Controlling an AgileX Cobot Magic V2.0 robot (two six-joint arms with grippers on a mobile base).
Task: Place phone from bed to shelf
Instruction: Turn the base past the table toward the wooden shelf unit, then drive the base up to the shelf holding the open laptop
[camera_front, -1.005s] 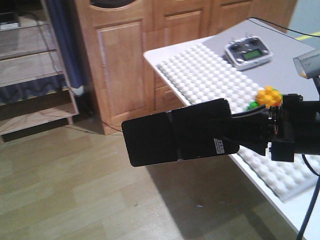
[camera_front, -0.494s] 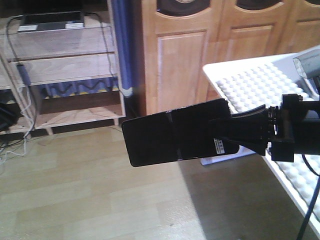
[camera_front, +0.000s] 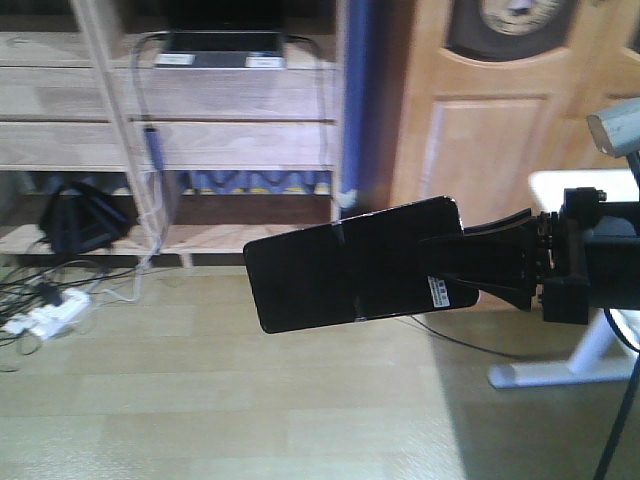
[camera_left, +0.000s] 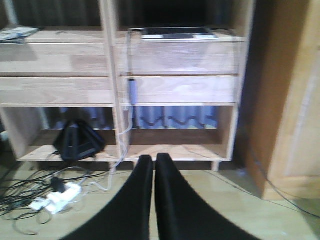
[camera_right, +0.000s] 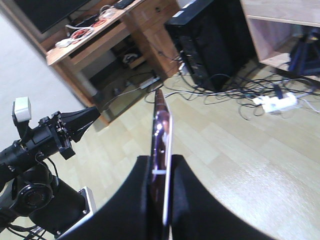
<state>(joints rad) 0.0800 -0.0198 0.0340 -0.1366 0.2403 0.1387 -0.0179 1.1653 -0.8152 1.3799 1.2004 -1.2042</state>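
The phone (camera_front: 340, 275), a glossy black slab with a crease and a white sticker, hangs tilted in mid-air over the floor. My right gripper (camera_front: 432, 268) is shut on its right end. In the right wrist view the phone (camera_right: 161, 132) stands edge-on, its pinkish rim clamped in the right gripper (camera_right: 161, 160). The pale wooden shelf (camera_front: 230, 95) stands straight ahead past the phone, also filling the left wrist view (camera_left: 175, 55). My left gripper (camera_left: 154, 158) is shut with nothing in it, pointing at the shelf's lowest board. The bed is out of view.
A flat silver device (camera_front: 220, 48) lies on the shelf's upper board. A black bag (camera_front: 75, 220) sits on the bottom board. Cables and a white power strip (camera_front: 40, 315) lie on the floor. A wooden cabinet (camera_front: 490, 130) and white table leg (camera_front: 560, 365) are at right.
The whole view has swung left: the white table and cabinet slid off to the right and the shelf now faces me. The phone stays held in the right gripper.
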